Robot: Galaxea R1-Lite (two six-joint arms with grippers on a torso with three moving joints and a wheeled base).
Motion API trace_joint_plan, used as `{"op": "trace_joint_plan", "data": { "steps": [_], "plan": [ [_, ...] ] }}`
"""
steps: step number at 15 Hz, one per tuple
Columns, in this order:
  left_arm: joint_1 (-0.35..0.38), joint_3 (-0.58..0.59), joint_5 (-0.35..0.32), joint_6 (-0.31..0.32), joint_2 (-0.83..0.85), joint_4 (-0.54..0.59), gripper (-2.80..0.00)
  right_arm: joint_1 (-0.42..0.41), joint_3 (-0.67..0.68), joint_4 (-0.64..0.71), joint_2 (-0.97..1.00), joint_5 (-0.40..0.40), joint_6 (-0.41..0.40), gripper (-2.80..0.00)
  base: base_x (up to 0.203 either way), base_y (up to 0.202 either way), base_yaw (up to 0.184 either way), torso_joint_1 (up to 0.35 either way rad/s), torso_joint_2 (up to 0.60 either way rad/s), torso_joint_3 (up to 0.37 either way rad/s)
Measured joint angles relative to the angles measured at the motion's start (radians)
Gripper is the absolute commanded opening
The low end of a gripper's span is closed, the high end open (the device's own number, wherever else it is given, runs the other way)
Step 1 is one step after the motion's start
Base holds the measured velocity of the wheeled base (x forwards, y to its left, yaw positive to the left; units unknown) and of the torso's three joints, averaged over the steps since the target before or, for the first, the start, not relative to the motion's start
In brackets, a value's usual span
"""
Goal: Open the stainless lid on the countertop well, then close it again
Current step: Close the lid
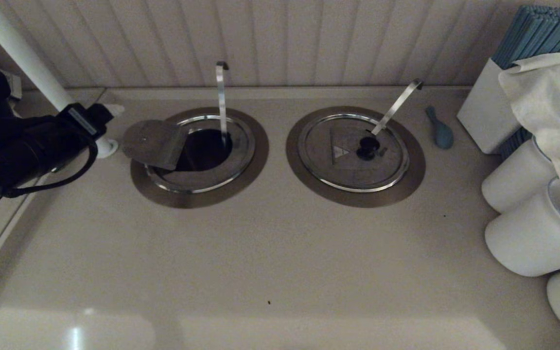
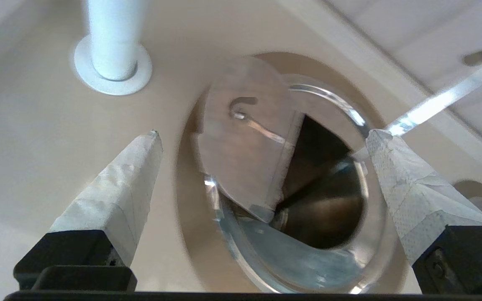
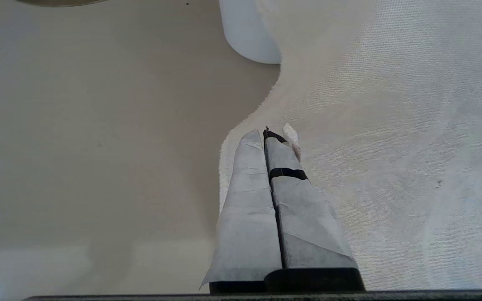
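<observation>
The countertop well (image 1: pixel 248 182) sits left of centre, with a thin hooked ladle handle (image 1: pixel 221 97) standing up out of it. The stainless lid's hinged flap (image 1: pixel 153 143) is folded back to the left, baring the dark opening (image 1: pixel 207 148); its knob is hidden. My left gripper (image 1: pixel 110 113) hovers just left of the flap, apart from it. In the left wrist view the left gripper (image 2: pixel 264 134) is open with the raised flap (image 2: pixel 241 146) and the opening (image 2: pixel 329 209) between its fingers. My right gripper (image 3: pixel 272 133) is shut and empty, parked beside a white cloth (image 3: pixel 391 125).
A twin well at the right keeps its lid (image 1: pixel 343 165) closed, with a black knob (image 1: pixel 367 146) and a flat strip handle (image 1: pixel 396 107). A white pole base (image 1: pixel 107 146) stands beside my left gripper. A blue spoon (image 1: pixel 439 129), white canisters (image 1: pixel 528 233) and a cloth (image 1: pixel 552 97) crowd the right.
</observation>
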Motion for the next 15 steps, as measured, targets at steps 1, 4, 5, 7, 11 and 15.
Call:
{"op": "trace_joint_plan", "data": {
  "steps": [1,4,5,7,11,15],
  "plan": [
    [0.014,0.001,-0.024,0.001,0.016,-0.011,0.0,0.0,0.0,0.0,0.0,0.0,0.0,-2.8,0.0,0.0,0.0,0.0,0.0,0.0],
    [0.042,0.0,-0.105,0.0,0.081,-0.078,0.0,0.0,0.0,0.0,0.0,0.0,0.0,-2.8,0.0,0.0,0.0,0.0,0.0,0.0],
    [0.047,-0.001,-0.13,-0.002,0.105,-0.112,0.0,0.0,0.0,0.0,0.0,0.0,0.0,-2.8,0.0,0.0,0.0,0.0,0.0,0.0],
    [0.048,-0.008,-0.17,-0.002,0.145,-0.149,0.0,0.0,0.0,0.0,0.0,0.0,0.0,-2.8,0.0,0.0,0.0,0.0,0.0,0.0],
    [0.049,-0.035,-0.178,0.0,0.21,-0.151,0.0,0.0,0.0,0.0,0.0,0.0,0.0,-2.8,0.0,0.0,0.0,0.0,0.0,0.0],
    [0.05,-0.04,-0.177,-0.001,0.242,-0.166,0.0,0.0,0.0,0.0,0.0,0.0,0.0,-2.8,0.0,0.0,0.0,0.0,0.0,0.0]
  ]
}}
